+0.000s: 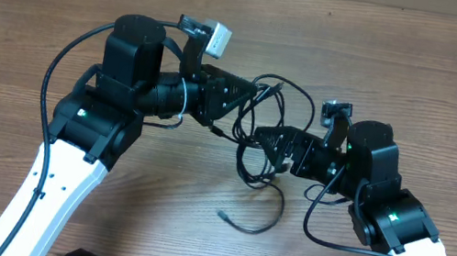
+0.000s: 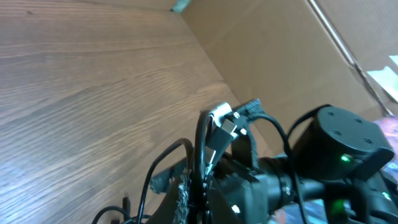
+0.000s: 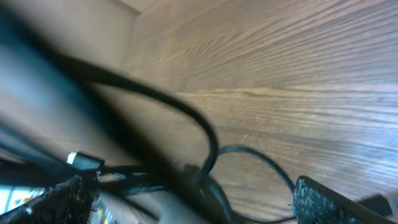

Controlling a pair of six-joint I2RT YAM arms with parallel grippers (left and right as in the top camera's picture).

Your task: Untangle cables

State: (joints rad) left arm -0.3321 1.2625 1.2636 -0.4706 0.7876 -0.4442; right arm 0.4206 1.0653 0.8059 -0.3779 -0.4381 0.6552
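Left arm (image 1: 104,121) comes in from the L side. Left fingers (image 1: 233,92) are pressed together right at the edge of the tangle; can't tell if a cord is caught btwn them. The cables (image 1: 269,118) hang over mid-counter (image 1: 426,59) btwn the two arms as black loops crossing each other. One loose plug end (image 1: 223,212) hangs in the air, nearer the front edge and apart from the bunch. Right fingers (image 3: 320,200) are spread wide, w/ cords running across the gap btwn them in the wrist view. Right arm (image 1: 390,216) enters from the R.
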